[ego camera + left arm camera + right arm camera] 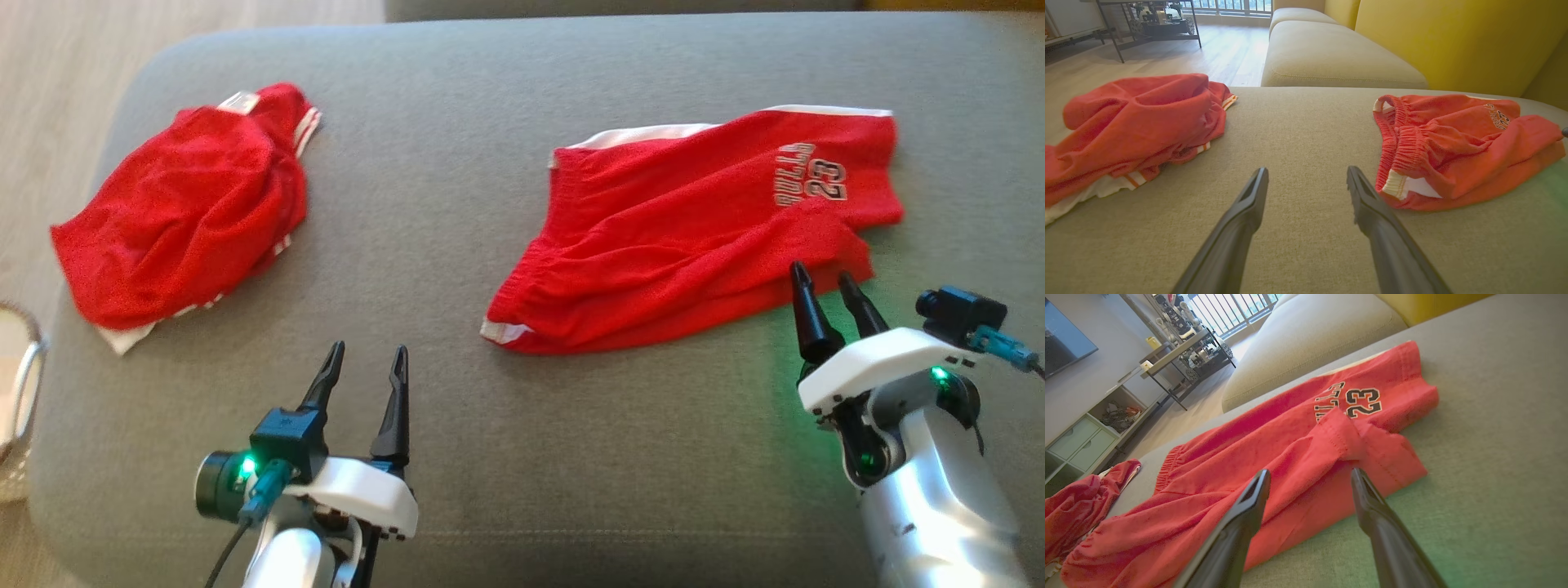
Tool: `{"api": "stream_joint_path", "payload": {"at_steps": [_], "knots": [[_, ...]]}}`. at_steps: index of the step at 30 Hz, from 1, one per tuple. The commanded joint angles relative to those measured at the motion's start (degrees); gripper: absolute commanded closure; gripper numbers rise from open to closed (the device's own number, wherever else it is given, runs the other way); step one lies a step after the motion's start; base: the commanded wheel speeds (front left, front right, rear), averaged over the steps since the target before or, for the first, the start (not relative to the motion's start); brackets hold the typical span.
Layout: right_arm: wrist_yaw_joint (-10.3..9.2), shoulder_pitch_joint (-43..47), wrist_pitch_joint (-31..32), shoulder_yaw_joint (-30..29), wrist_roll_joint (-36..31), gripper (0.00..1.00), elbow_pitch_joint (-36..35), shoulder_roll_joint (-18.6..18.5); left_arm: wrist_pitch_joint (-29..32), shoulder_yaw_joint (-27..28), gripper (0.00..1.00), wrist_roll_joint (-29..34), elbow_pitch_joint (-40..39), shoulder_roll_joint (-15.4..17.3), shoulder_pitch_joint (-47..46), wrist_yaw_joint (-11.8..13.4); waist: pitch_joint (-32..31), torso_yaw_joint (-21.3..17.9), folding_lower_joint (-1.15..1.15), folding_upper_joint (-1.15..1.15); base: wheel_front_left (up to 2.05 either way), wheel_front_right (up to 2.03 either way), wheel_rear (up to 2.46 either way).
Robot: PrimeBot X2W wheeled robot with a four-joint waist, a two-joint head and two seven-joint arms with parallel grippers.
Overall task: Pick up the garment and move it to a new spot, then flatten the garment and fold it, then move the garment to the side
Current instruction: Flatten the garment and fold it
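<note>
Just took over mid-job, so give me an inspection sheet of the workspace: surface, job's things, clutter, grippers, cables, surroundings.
Surface: grey cushion, bare between the garments.
Job's things: red shorts printed 23, wrinkled, on the right.
Clutter: second red garment crumpled on the left; round container at the left edge.
Grippers: left gripper open over bare cushion; right gripper open at the shorts' near edge, holding nothing.
Cables: left camera lead and right camera lead, both clear of the fabric.
Surroundings: wooden floor, yellow backrest, shelf unit.
</note>
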Motion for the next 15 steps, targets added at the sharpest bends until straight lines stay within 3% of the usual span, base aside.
{"api": "stream_joint_path", "payload": {"at_steps": [1,8,9,11,15], "knots": [[-0.02,-2.38,-0.35,0.72,0.39,0.00,-0.51,0.14,-0.31,1.84,0.00,0.61,-1.52,0.21,-2.57,-0.12,1.02,1.41,0.00,0.00,0.00,0.00,0.00],[-0.02,-6.99,-2.13,-1.02,2.11,0.00,6.97,0.14,-0.31,1.47,0.00,0.37,-1.31,0.21,-3.23,-0.18,2.09,3.25,0.00,0.00,0.00,0.00,0.00],[-0.02,-7.55,-2.53,-0.78,2.38,0.19,7.45,0.14,-0.31,1.39,0.00,0.33,-1.31,0.21,-3.28,-0.14,2.19,3.34,0.00,0.00,0.00,0.00,0.00],[-0.02,-8.45,-3.41,-0.15,2.74,1.00,7.96,0.14,-0.31,1.30,0.00,0.29,-1.28,0.21,-3.35,-0.03,2.32,3.34,0.00,0.00,0.00,0.00,0.00],[-0.02,-9.25,-4.89,-0.09,2.29,1.00,8.70,0.14,-0.31,1.26,0.00,0.25,-0.88,0.21,-3.25,0.06,2.02,2.63,0.00,0.00,0.00,0.00,0.00]]}}
